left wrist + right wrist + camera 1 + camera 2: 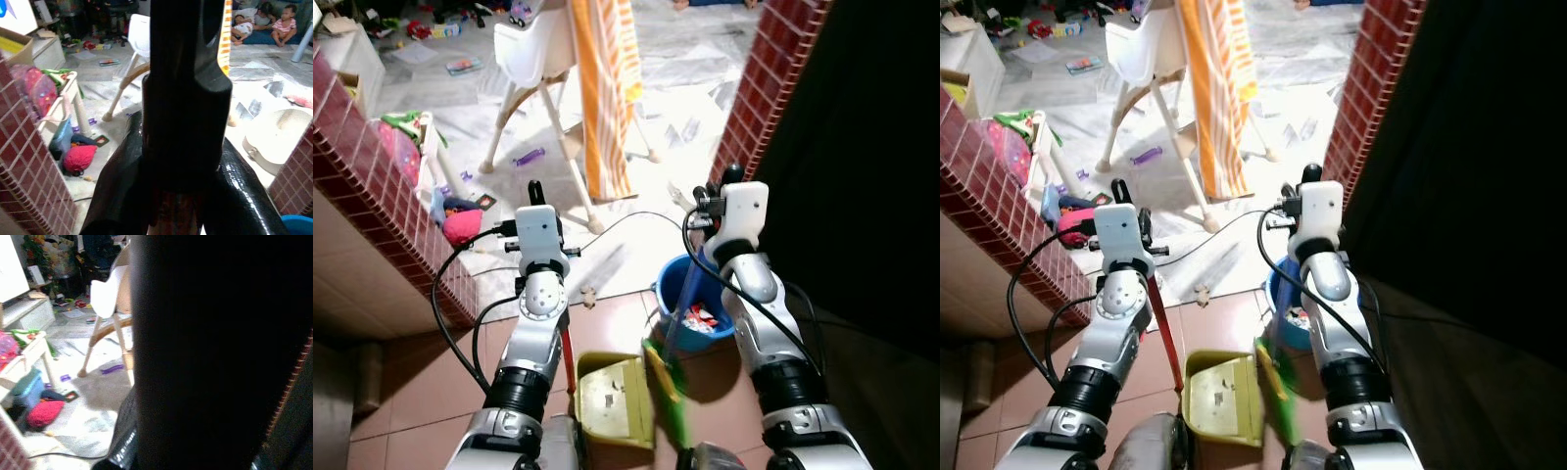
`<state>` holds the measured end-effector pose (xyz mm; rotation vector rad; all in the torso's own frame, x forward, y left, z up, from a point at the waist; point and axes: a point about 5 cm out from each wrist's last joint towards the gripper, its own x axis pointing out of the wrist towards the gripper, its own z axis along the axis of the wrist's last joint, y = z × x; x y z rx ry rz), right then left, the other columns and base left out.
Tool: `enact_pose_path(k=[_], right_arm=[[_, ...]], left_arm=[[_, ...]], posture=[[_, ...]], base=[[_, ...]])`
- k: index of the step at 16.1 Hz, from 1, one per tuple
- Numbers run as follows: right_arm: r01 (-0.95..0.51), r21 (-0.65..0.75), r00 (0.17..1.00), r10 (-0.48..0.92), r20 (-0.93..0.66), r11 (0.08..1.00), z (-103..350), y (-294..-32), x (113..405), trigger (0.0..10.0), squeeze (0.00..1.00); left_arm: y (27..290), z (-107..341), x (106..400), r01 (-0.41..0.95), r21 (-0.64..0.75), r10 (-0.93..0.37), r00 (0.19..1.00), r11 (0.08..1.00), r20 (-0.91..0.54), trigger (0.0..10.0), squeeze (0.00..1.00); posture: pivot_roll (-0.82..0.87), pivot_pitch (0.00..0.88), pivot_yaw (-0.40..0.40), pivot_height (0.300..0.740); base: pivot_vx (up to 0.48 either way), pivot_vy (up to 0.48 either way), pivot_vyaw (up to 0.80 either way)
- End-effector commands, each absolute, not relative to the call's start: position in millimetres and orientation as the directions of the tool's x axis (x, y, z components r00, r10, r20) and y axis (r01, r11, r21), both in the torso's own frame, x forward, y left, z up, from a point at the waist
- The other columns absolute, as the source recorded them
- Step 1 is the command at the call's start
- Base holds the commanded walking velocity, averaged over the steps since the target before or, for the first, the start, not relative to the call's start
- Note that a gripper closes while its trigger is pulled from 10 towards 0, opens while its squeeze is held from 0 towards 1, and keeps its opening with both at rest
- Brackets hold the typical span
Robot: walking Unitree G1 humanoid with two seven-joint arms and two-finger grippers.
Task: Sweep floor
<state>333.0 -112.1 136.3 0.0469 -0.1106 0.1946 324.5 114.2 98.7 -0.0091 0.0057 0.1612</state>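
Observation:
A yellow dustpan (612, 397) stands on the reddish tiles between my arms, its red handle (567, 354) rising toward my left gripper (536, 192). In the left wrist view that gripper's fingers (122, 191) are shut on the red handle (172, 211). My right gripper (724, 182) is raised beside the right brick wall and shut on a blue broom handle (686, 290). The handle slants down to green bristles (667, 390) next to the dustpan. A blue bucket (668, 311) with scraps inside stands behind the broom. Small scraps lie on the pale floor beyond.
Red brick walls stand at the left (374, 186) and right (770, 78), forming a doorway. Beyond it are a white high chair (533, 54), an orange striped cloth (607, 93), a black cable (619, 219), a pink toy (461, 226) and scattered toys. People sit far back (274, 24).

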Motion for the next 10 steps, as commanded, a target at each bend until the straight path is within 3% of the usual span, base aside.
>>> enact_pose_path(k=[1, 2, 5, 10], right_arm=[[-0.239, 0.076, 0.960, 0.223, 0.171, 0.968, 148.2, -104.7, 335.0, 10.0, 0.00], [-0.282, 0.044, 0.942, 0.267, 0.205, 0.958, 152.9, -104.3, 334.3, 10.0, 0.00], [-0.333, -0.084, 0.908, 0.343, 0.239, 0.939, 156.9, -109.6, 334.0, 10.0, 0.00], [-0.249, -0.168, 0.932, 0.283, 0.227, 0.954, 155.4, -131.8, 341.2, 10.0, 0.00]], left_arm=[[119.1, 100.3, 325.2, -0.174, -0.005, 0.174, 0.985, 0.985, 0.000, 10.0, 0.00], [120.3, 101.3, 324.9, -0.177, -0.001, 0.177, 0.984, 0.984, 0.011, 10.0, 0.00], [117.2, 102.2, 324.4, -0.160, 0.009, 0.160, 0.987, 0.987, 0.021, 10.0, 0.00], [114.0, 102.5, 322.8, -0.127, 0.004, 0.127, 0.992, 0.992, 0.024, 10.0, 0.00]], posture=[[-0.04, 0.056, 0.003, 0.740], [-0.04, 0.055, 0.002, 0.740], [-0.05, 0.059, 0.006, 0.740], [-0.05, 0.071, 0.006, 0.740]], base=[[0.000, 0.480, 0.00], [0.000, 0.401, 0.00], [0.000, 0.000, 0.00], [0.000, 0.000, 0.00]])
